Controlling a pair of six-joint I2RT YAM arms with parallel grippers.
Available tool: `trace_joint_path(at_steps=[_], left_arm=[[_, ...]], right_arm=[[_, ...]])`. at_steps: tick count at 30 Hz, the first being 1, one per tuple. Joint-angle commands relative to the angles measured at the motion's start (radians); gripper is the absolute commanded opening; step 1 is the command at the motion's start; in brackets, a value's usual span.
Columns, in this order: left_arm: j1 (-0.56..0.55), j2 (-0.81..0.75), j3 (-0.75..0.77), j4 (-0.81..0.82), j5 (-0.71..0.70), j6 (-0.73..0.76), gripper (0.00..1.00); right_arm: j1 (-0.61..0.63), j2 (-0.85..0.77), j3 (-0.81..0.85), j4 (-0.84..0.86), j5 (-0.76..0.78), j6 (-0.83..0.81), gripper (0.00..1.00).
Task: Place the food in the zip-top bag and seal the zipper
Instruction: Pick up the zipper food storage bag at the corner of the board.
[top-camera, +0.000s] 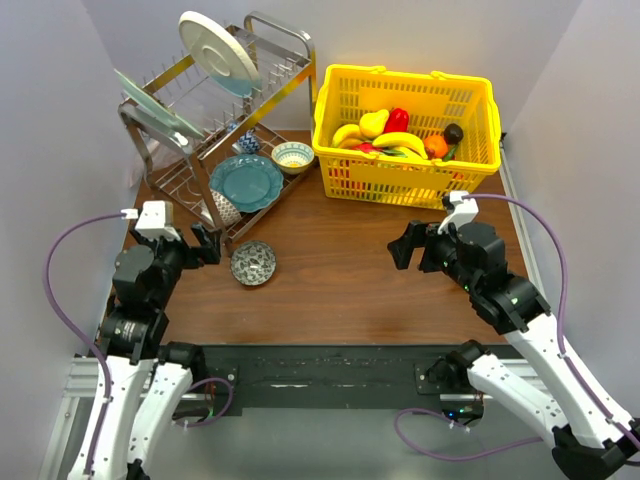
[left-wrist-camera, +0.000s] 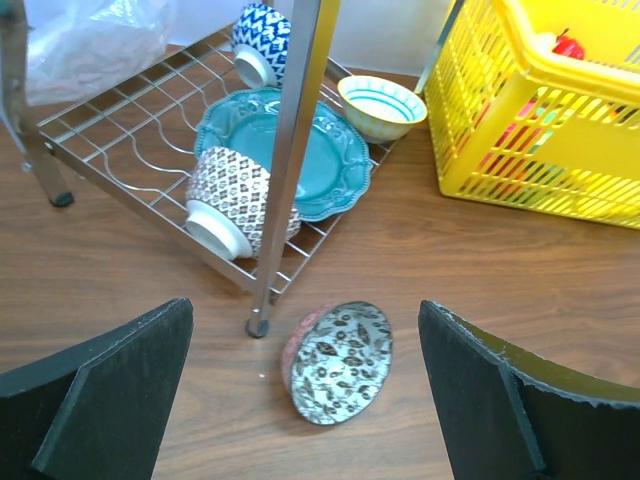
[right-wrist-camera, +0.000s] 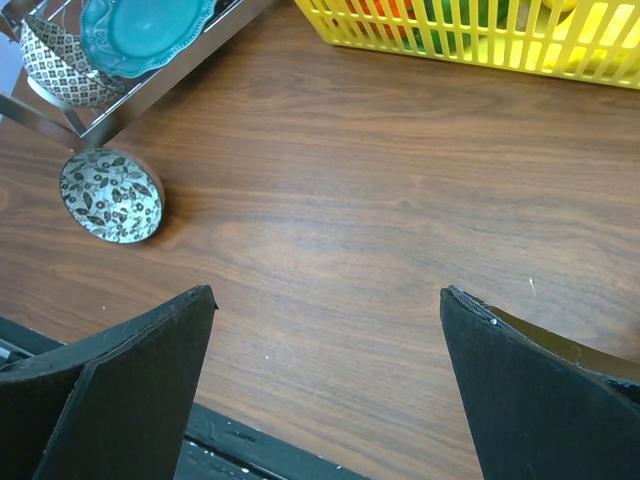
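Wooden tabletop — one basket; left tool, right tool — both agape

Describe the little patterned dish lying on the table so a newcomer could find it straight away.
Start at the metal dish rack on the left of the table. Just past its near front leg a small shallow dish lies on the bare wood. Unlike the teal plate and brown-patterned bowl, it is outside the rack, with a dark floral print on white.
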Motion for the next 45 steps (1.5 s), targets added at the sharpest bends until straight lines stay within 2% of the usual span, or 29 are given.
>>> trace_joint_path(at_steps=[1, 4, 8, 15, 23, 27, 29, 32, 35, 37, 38, 41, 43, 45], left_arm=[[0.005, 0.029, 0.097, -0.010, 0.035, -0.086, 1.00], [0.005, 0.080, 0.201, -0.033, 0.020, -0.098, 1.00], [0.005, 0.193, 0.379, -0.080, -0.098, -0.064, 1.00], [0.007, 0.387, 0.708, -0.068, -0.154, -0.035, 1.00], [0.008, 0.537, 0.868, -0.033, -0.262, 0.035, 1.00], [0.049, 0.658, 1.044, -0.034, -0.249, 0.048, 1.00], [0.085, 0.709, 1.118, -0.047, -0.189, 0.037, 1.00], [0.194, 0.813, 1.262, -0.073, -0.074, -0.006, 1.00], [0.260, 0.910, 1.405, -0.094, -0.033, -0.023, 1.00], [0.321, 0.948, 1.408, -0.065, -0.016, -0.036, 1.00], [0.352, 0.962, 1.399, -0.056, 0.044, -0.076, 1.00], [0.537, 1.002, 1.341, -0.001, 0.225, -0.189, 0.99], [0.605, 1.023, 1.292, 0.085, 0.373, -0.256, 0.97], [0.686, 1.052, 1.234, 0.139, 0.450, -0.346, 0.94]], right_arm=[[-0.002, -0.001, 0.026, 0.042, -0.008, -0.005, 0.99], [-0.004, -0.004, 0.026, 0.050, -0.019, -0.002, 0.99], [-0.002, -0.003, 0.026, 0.060, -0.043, 0.003, 0.99], [-0.002, 0.019, 0.044, 0.056, -0.085, 0.012, 0.99], [-0.002, 0.004, 0.042, 0.053, -0.088, 0.018, 0.99], [-0.002, 0.000, 0.042, 0.045, -0.112, 0.021, 0.99], [-0.004, 0.002, 0.035, 0.050, -0.116, 0.021, 0.99], [-0.002, 0.005, 0.030, 0.054, -0.120, 0.026, 0.99], [-0.002, 0.010, 0.030, 0.056, -0.129, 0.030, 0.99], [-0.004, 0.013, 0.033, 0.059, -0.140, 0.033, 0.99], [-0.002, 0.016, 0.035, 0.059, -0.142, 0.033, 0.99], [-0.002, 0.027, 0.045, 0.051, -0.151, 0.030, 0.99], [-0.004, 0.030, 0.047, 0.045, -0.149, 0.024, 0.99], [-0.004, 0.034, 0.042, 0.047, -0.146, 0.026, 0.99]])
